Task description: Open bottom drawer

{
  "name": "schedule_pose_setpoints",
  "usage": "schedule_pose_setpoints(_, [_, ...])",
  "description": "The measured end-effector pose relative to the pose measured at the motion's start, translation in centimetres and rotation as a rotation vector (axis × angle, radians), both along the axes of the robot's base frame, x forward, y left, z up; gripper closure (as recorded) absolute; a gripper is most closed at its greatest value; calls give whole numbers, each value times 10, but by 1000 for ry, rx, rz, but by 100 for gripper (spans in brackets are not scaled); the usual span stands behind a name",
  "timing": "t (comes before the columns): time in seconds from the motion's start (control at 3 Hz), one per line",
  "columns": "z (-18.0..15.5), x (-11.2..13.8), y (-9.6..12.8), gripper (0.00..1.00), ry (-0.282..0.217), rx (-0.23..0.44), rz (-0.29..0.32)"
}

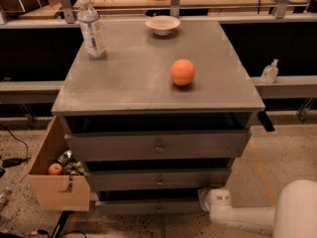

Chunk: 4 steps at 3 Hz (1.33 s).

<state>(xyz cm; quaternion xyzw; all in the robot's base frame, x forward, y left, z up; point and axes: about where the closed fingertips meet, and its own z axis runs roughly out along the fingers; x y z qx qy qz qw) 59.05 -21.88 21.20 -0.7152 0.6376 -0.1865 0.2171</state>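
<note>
Bottle (92,29) at the surface's (129,83) back-left corner, bowl (163,25) at its back edge, orange (183,72) right of centre; pincer (209,200) at the bottom drawer's (148,208) right end.

Matt grey bottom drawer (126,207) w/ small metal knob (158,209); gripper (211,200) at its right end, smooth white plastic.
</note>
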Motion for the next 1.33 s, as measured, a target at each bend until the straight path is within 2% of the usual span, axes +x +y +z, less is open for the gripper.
schedule_pose_setpoints(0.33, [0, 0, 0, 100, 0, 0, 0])
schedule_pose_setpoints(0.67, [0, 0, 0, 82, 0, 0, 0])
schedule_pose_setpoints(1.0, [0, 0, 0, 52, 0, 0, 0])
schedule_pose_setpoints(1.33, [0, 0, 0, 27, 0, 0, 0])
